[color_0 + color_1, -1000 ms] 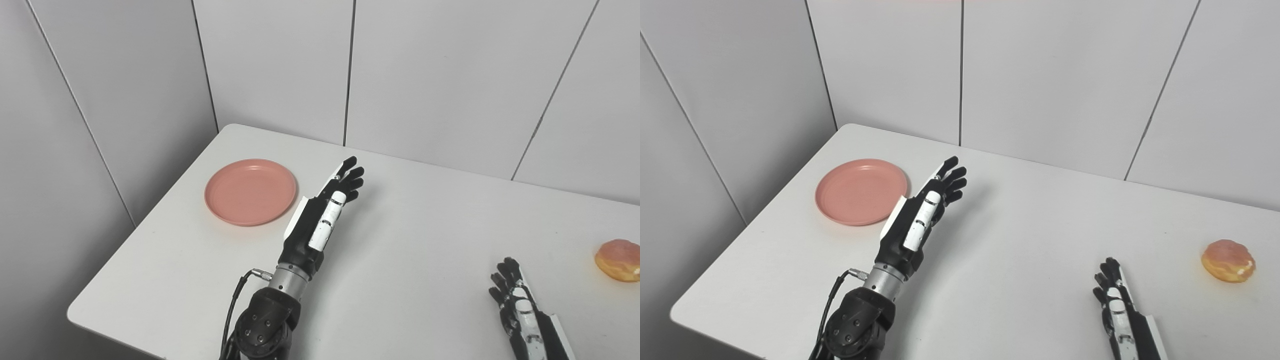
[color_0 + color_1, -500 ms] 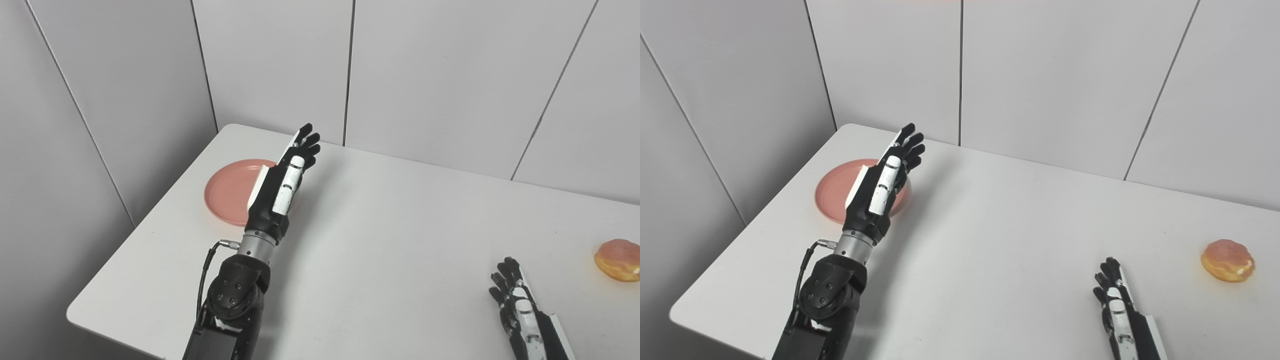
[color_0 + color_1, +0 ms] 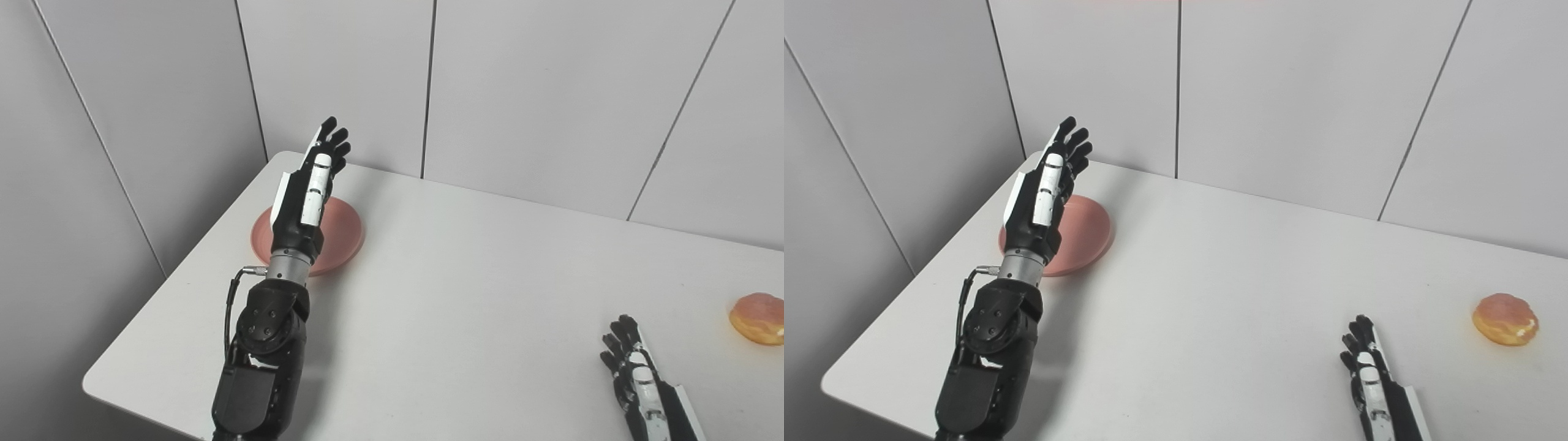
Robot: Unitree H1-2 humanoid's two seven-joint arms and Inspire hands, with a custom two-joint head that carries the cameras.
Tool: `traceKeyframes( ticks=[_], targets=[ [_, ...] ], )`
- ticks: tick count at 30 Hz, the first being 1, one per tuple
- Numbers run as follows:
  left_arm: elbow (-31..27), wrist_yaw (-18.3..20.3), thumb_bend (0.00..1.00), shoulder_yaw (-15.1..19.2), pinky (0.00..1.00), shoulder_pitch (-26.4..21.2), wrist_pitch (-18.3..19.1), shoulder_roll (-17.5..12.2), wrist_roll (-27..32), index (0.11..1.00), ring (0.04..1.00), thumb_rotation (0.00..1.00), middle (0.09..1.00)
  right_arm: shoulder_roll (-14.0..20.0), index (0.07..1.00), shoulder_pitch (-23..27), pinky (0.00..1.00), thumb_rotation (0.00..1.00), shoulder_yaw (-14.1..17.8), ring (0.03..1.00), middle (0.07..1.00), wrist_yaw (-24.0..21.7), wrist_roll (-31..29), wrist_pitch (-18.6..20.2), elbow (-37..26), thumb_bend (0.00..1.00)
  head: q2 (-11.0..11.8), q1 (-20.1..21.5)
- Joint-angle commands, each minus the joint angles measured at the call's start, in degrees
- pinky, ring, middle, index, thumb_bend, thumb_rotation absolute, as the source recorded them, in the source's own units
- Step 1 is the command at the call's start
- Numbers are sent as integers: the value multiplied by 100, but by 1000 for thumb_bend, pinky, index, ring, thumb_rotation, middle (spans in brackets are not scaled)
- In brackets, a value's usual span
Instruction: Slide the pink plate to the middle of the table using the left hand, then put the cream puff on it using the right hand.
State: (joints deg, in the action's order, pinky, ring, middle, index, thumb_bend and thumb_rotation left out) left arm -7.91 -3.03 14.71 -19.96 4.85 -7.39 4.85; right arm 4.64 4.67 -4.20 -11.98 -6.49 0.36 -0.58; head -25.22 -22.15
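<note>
The pink plate lies near the table's far left corner, partly hidden behind my left hand. That hand is raised above the plate with its fingers straight and apart, holding nothing. The cream puff, glazed pinkish-brown, rests near the table's right edge. My right hand lies low at the bottom right, fingers extended, empty, a short way left of the puff.
The white table has a rounded corner at the front left and meets grey wall panels at the back and on the left. Nothing else stands on it.
My left hand has swung left and risen, from right of the plate to over it, now covering much of the plate. The right hand and the puff have not moved.
</note>
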Motion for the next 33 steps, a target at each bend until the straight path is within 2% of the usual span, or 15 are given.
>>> traceKeyframes(
  ticks=[1, 6, 11, 16, 26, 33],
  targets=[
    [-3, -73, 458, 80, 940, -272, -117, -155, 76, 926, 921, 1000, 933, 30, 1000, 19, 1000, 1000, 34, 1000, 1000, 7, -6, 18, 84, 132, -2, -6],
    [225, -101, 453, 262, 943, -384, -161, -329, 230, 935, 926, 1000, 942, 21, 1000, 12, 1000, 1000, 41, 1000, 1000, 6, -26, 27, 60, 129, -2, -7],
    [490, -203, 438, 447, 928, -466, -273, -490, 289, 907, 912, 1000, 921, 27, 1000, 11, 1000, 1000, 36, 1000, 1000, 6, -14, 12, 51, 135, -19, -16],
    [742, -193, 446, 568, 922, -499, -361, -653, 343, 927, 920, 1000, 934, 30, 1000, 17, 1000, 1000, 52, 1000, 1000, 1, -46, 37, 37, 138, -27, -38],
    [937, -211, 439, 787, 930, -496, -356, -831, 653, 930, 930, 1000, 936, 54, 1000, 23, 1000, 1000, 55, 1000, 1000, 13, -51, 36, 34, 141, -55, -51],
    [1071, -257, 430, 950, 932, -482, -179, -928, 817, 925, 923, 1000, 923, 71, 1000, 27, 1000, 1000, 56, 1000, 1000, 5, -57, 53, 23, 141, -61, -46]
  ],
)
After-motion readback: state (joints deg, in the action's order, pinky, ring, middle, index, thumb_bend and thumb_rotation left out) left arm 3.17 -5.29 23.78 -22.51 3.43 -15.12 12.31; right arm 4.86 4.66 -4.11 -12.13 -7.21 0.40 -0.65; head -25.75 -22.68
